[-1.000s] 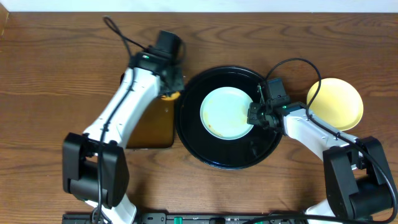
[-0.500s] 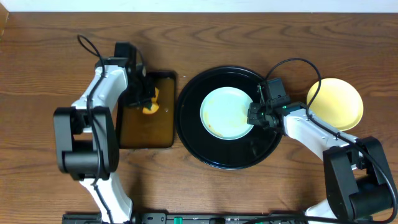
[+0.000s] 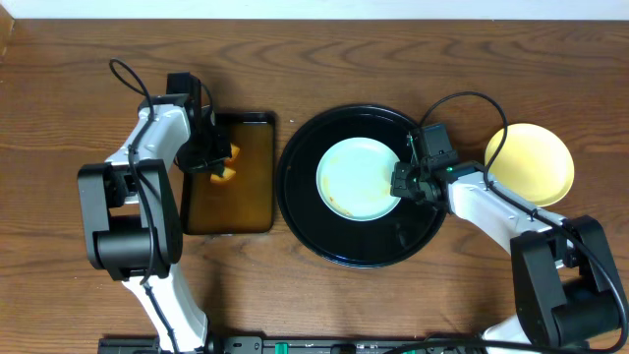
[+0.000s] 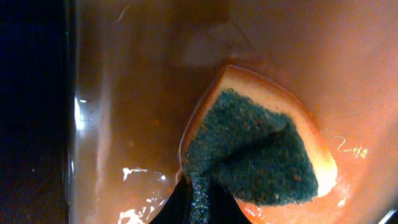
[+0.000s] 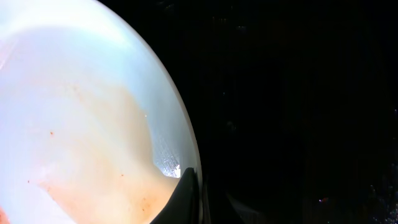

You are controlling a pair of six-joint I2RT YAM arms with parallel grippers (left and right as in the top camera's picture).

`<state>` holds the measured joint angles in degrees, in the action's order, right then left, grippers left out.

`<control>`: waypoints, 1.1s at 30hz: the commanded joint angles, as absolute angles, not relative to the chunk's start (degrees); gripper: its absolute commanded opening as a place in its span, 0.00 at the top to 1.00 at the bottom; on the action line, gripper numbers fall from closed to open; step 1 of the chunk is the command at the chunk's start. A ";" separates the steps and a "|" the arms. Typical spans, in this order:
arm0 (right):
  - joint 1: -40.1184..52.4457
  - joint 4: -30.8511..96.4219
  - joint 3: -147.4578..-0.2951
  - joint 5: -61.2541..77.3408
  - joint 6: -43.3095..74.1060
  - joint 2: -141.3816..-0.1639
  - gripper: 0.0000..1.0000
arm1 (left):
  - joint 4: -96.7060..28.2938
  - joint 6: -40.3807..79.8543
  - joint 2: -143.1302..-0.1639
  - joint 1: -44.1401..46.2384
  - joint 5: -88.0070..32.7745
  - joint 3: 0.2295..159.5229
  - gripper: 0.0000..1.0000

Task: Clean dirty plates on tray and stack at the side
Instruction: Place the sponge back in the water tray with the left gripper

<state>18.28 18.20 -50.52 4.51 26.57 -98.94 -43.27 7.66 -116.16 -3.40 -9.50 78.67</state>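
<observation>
A pale mint-green plate (image 3: 359,178) with brownish smears lies in the round black tray (image 3: 305,211). My right gripper (image 3: 401,182) is shut on that plate's right rim; the wrist view shows a finger over the rim (image 5: 186,186) of the smeared plate (image 5: 74,124). A pale yellow plate (image 3: 531,163) sits on the wooden tabletop at the right, off the tray. My left gripper (image 3: 214,167) is shut on an orange sponge with a dark green scrub face (image 4: 255,149), held low over the wet rectangular brown tray (image 3: 246,202). A third plate is not in view.
The rectangular brown tray with black rim holds shiny liquid (image 4: 137,180). Cables loop over both arms. Bare wood tabletop (image 3: 59,118) lies at far left and along the front.
My left arm swung left from the black tray's edge to over the brown tray, carrying the sponge. The right arm and the plates have not moved.
</observation>
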 commanded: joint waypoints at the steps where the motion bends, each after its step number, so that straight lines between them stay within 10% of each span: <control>1: 18.57 19.18 -50.04 3.46 26.09 -99.77 0.99 | -43.13 5.06 -112.44 -1.23 -6.61 79.15 0.93; 21: 18.57 19.18 -50.04 3.46 26.09 -99.77 0.99 | -41.87 5.89 -114.59 3.68 -2.11 76.23 0.92; 25: 18.57 19.14 -50.04 3.46 26.09 -99.77 0.98 | -42.59 6.48 -114.39 3.68 -2.87 76.25 0.75; 33: 17.93 18.83 -50.04 3.81 26.09 -100.07 0.85 | -45.89 8.97 -105.25 3.68 -3.84 76.84 0.72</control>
<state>18.28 18.83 -50.43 4.16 26.37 -99.00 -45.28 6.68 -111.96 3.81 -3.49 76.51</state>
